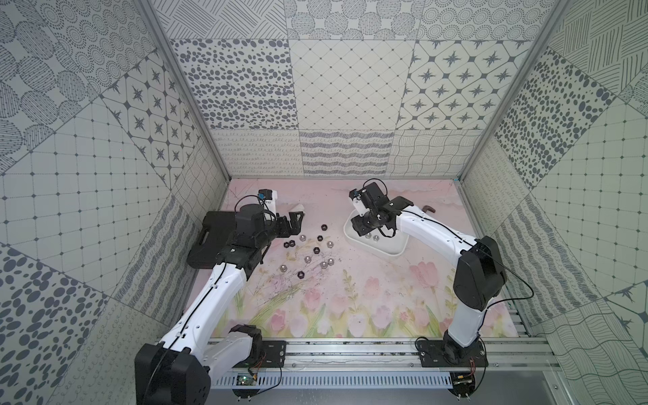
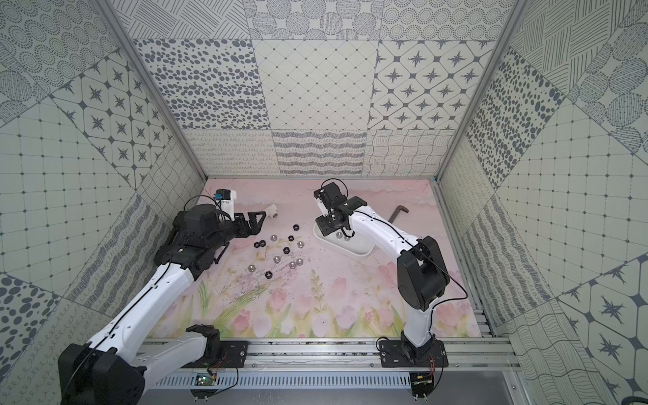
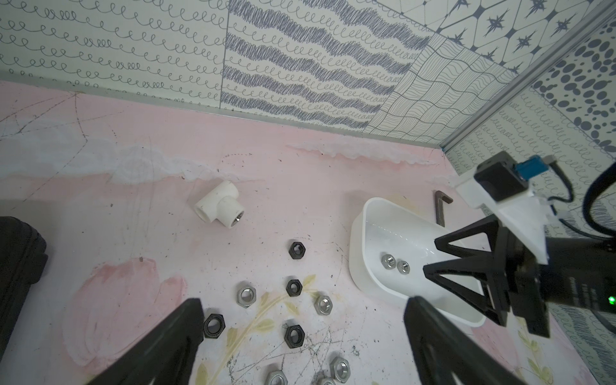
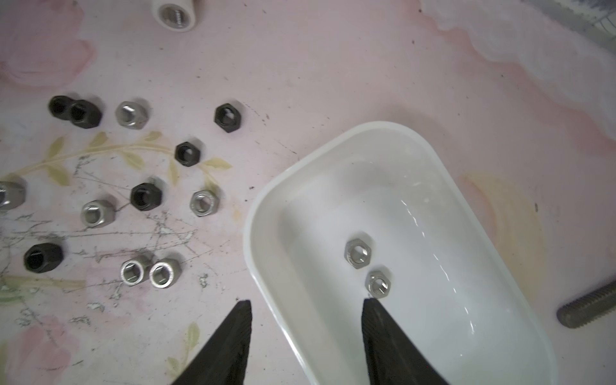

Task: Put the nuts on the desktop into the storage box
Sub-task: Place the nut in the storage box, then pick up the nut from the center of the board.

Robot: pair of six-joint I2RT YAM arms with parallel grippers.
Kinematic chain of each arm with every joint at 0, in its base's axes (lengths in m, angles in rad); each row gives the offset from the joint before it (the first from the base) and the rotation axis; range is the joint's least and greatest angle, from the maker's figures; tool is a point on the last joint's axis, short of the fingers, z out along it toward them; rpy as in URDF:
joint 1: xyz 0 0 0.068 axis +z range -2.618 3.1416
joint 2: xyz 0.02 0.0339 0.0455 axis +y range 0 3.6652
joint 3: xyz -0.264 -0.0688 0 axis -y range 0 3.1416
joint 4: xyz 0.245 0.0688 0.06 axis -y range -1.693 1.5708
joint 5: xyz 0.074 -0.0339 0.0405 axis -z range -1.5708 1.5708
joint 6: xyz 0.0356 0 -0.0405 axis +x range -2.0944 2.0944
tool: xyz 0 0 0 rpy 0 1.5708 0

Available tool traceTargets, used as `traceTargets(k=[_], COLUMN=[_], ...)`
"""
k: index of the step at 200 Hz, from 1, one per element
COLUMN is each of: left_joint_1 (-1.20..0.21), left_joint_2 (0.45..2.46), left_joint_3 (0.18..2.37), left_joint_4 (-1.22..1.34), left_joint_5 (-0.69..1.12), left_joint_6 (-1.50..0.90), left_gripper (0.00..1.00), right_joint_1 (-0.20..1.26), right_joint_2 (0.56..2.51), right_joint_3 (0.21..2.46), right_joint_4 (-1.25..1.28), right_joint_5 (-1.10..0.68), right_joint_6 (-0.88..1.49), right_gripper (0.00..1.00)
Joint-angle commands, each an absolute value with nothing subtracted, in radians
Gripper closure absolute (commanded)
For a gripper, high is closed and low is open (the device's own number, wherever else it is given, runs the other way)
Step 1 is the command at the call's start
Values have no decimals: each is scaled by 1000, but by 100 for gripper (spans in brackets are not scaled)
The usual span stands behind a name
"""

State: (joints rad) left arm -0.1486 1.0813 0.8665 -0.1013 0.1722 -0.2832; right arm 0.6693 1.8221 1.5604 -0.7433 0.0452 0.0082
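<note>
- right tool [image 4: 306, 301] hangs over one end of the white box [image 4: 450, 250], jaws apart, nothing between them
- two silver nuts [image 4: 357, 253] lie inside the box, close together
- about a dozen loose nuts [image 4: 203, 202], black and silver, are scattered on the worktop [image 4: 333, 66] beside the box
- left tool [image 3: 305, 300] is open and empty above the scatter
- release looks finished and the next pick is due: lift clear of the rim, choose a lone nut rather than a touching pair, straddle its flats, close gently
</note>
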Motion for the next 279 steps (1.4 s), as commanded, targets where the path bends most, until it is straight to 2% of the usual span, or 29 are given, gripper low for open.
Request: traceTargets(k=[1,65,126,279], left_joint_1=[-149,-149,-148,-149], left_joint_2=[1077,1075,1073,1075], left_joint_3=[870,867,867,873], left_joint_4=[-96,-100,-104,-105], left_joint_5=[171,172,169,161], left_joint_6=[-264,-265,-265,-258], left_gripper=[1,1,1,1], right_joint_1=[729,821,846,859], right_joint_2=[1847,1983,2083,2191], right_joint_3=[1562,1581,1615,1690], right_joint_4=[-752,-766,-772,-790], right_joint_5=[-34,-150,-132,-95], right_joint_6=[-61,-64,-65,-90], right_gripper=[42,42,42,44])
